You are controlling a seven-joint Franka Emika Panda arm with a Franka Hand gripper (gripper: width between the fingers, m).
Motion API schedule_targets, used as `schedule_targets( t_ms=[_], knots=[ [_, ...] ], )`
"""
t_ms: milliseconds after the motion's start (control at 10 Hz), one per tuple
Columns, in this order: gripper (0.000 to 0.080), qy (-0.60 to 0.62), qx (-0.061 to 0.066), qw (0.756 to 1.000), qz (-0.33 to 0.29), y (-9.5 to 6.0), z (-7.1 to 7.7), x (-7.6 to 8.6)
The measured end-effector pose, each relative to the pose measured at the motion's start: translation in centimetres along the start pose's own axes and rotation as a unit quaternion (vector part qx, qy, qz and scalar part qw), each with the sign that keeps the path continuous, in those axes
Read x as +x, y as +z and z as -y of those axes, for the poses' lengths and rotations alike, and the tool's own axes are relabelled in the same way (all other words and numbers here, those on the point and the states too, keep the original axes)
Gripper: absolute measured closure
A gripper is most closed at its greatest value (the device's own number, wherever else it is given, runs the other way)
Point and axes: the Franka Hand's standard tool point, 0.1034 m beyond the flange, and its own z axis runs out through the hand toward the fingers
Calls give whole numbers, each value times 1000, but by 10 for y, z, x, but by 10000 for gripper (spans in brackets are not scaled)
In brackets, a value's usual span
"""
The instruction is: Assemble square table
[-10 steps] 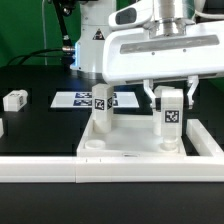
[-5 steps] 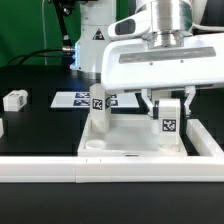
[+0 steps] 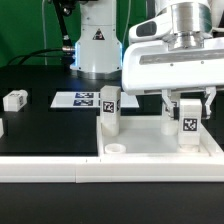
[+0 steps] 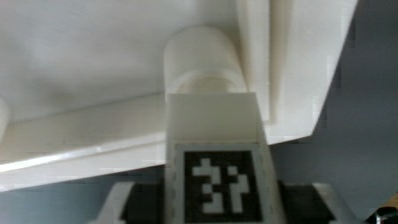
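Two legs stand free on the square tabletop [image 3: 150,140]. The hand [image 3: 187,108] is clamped on a third leg [image 3: 187,127] at the exterior view's right corner. Probably light, rigid, slick plastic: hold flat sides, mid-height.

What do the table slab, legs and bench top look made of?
Table slab: likely white plastic, smooth and matte; even colour, moulded-looking round socket.
Standing legs and held leg: same white plastic look; the black-and-white tags seem to be printed stickers.
Bench top: black, matte, no glare; material unclear, perhaps cloth or coated board.
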Motion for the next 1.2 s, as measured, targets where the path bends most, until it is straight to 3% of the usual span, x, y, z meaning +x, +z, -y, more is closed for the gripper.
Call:
schedule_targets(
  t_ms=[200,300,400,500,1000,1100,1200],
  knots=[
    [508,0,0,1000,6,1,0,-2],
    [311,0,0,1000,6,1,0,-2],
    [311,0,0,1000,6,1,0,-2],
    [178,0,0,1000,6,1,0,-2],
    [150,0,0,1000,7,1,0,-2],
    [150,22,-2,999,33,1,1,-6],
    [150,55,0,995,80,-9,9,-1]
  ],
)
